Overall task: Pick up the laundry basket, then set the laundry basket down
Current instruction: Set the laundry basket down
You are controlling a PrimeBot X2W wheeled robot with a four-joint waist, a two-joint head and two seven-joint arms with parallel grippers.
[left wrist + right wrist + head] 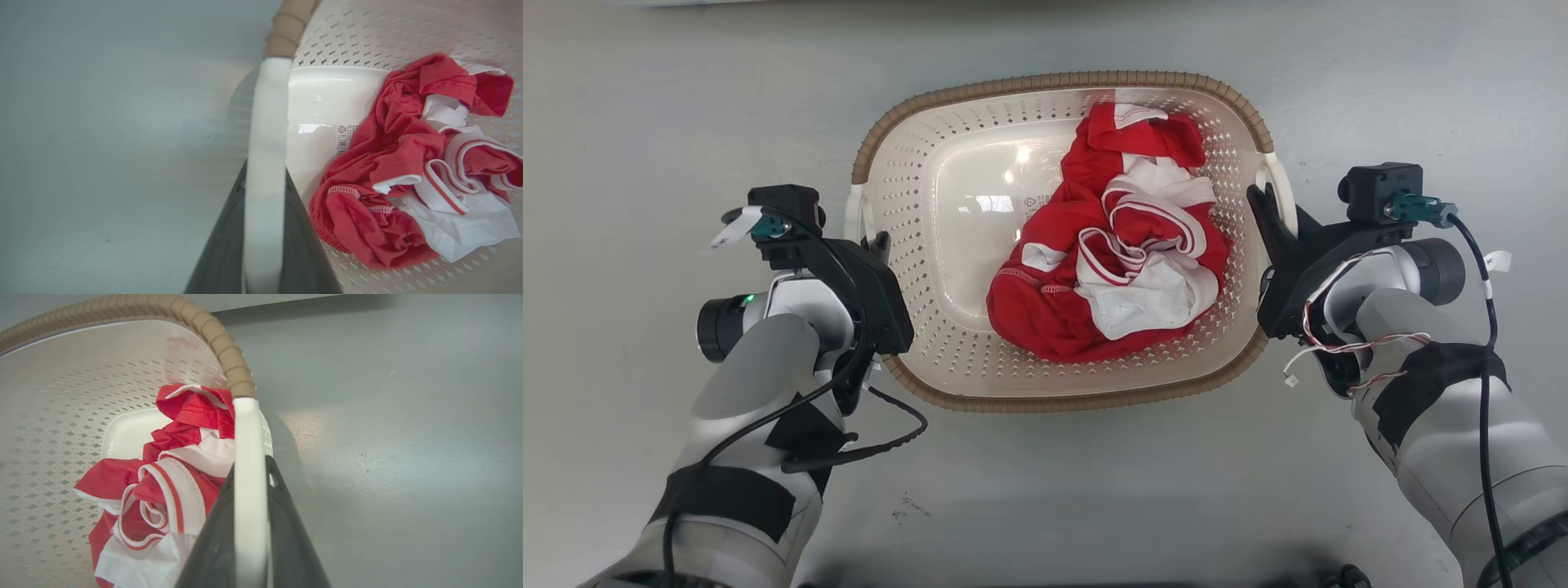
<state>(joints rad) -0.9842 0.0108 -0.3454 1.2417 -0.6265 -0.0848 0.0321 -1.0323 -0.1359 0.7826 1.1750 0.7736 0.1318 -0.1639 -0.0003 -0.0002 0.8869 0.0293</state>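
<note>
Basket [915, 204]: cream, perforated, brown rim, sits mid-frame in the head view over a grey surface [645, 122]; cannot tell whether it rests on the surface or is just clear of it. Inside, toward its right half, is a crumpled red-and-white garment [1111, 261]; the left part of the basket's bottom is bare and shows a small printed label [345, 139]. Left hand [874, 241] is at the left handle [265, 143], with a dark finger [229, 228] on each side of the white strap, both pressed against it, pinching it. Right hand [1262, 200] is at the right handle [247, 457], also with one finger [286, 522] on each side, pinching it. Both forearms come up from the bottom corners, flanking the basket.
</note>
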